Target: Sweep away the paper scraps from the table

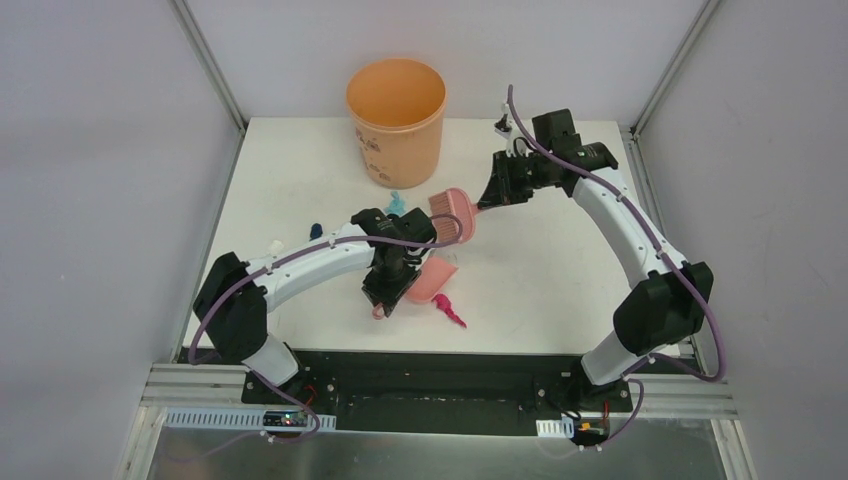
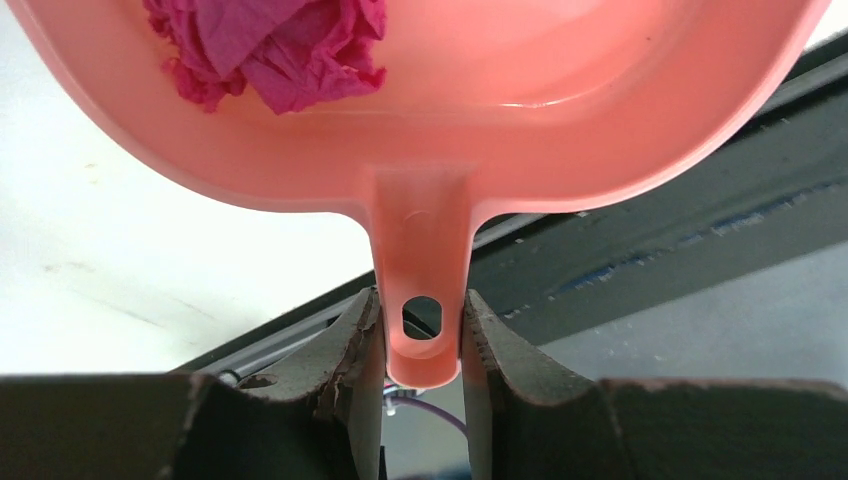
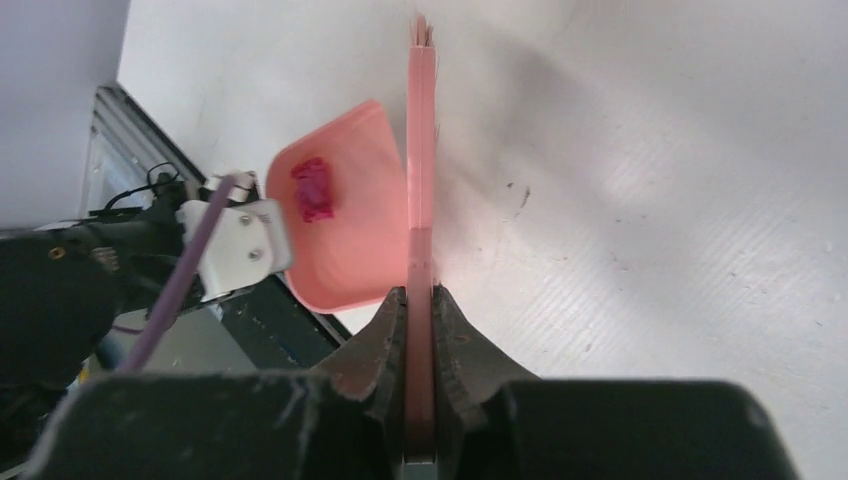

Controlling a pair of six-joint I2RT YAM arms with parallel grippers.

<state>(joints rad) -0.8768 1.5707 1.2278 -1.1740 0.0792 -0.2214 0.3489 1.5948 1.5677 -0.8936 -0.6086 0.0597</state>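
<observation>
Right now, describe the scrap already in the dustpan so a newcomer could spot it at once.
From the orange bucket at the far edge of the table, come nearer to the pink dustpan, its handle clamped in the jaws of the left gripper. The crumpled magenta wad lies inside it; the other magenta scrap lies outside, on the table.

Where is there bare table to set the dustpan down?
Bare: the right half, between the dustpan and the right arm; also the far-left corner beside the orange bucket. Crowded: centre-left, paper scraps around the brush and left arm.
</observation>
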